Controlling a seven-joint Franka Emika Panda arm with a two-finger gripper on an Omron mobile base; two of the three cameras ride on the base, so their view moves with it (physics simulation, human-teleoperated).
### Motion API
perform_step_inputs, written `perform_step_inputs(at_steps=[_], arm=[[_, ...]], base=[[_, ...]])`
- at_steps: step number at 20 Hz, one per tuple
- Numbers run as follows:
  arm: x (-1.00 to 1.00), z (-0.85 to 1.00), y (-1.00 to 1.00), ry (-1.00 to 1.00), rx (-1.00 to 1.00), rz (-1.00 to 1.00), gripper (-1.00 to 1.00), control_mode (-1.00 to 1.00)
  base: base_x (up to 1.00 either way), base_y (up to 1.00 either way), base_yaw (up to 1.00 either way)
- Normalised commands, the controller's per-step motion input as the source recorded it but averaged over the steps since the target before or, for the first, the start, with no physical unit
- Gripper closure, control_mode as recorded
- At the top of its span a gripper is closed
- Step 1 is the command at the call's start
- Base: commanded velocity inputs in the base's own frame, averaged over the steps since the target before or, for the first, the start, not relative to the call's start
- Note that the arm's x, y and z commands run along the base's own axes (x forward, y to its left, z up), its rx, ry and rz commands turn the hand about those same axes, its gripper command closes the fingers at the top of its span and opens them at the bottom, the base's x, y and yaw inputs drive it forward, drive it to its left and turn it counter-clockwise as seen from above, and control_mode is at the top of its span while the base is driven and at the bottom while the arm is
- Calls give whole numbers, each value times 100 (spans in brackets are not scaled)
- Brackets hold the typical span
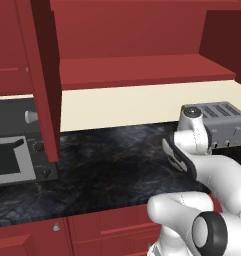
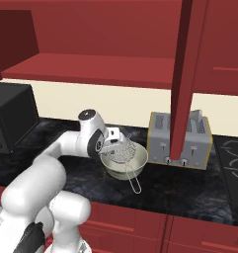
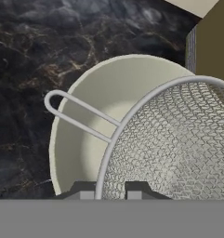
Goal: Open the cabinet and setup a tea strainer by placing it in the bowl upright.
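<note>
Right base view: cabinet (image 2: 140,44) stood open, shelf bare. Bowl (image 2: 135,159) sat on the dark tabletop (image 2: 189,192), just beside the toaster (image 2: 162,136). Strainer (image 2: 123,154) was held tilted above the bowl, handle over the rim toward the tabletop's front edge. End effector (image 2: 114,140) was clenched on the strainer's rim.

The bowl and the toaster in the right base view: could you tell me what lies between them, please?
Only a bare strip of dark counter separates the bowl from the toaster, seen in the right base view.
</note>
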Motion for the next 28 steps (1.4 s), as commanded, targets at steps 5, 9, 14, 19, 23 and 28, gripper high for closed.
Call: perform_step_inputs(at_steps=[5, 9, 14, 19, 23, 28], arm=[[15, -6, -15, 8, 0, 0, 100, -100], [21, -4, -8, 6, 0, 0, 100, -100], [15, 0, 0, 5, -1, 0, 100, -100], [12, 0, 0, 7, -2, 0, 100, -100], [15, -9, 0, 2, -3, 0, 100, -100], [13, -4, 0, 4, -3, 0, 100, -100]], base=[[0, 0, 0], [0, 0, 0], [0, 0, 0], [0, 0, 0], [0, 0, 0], [0, 0, 0]])
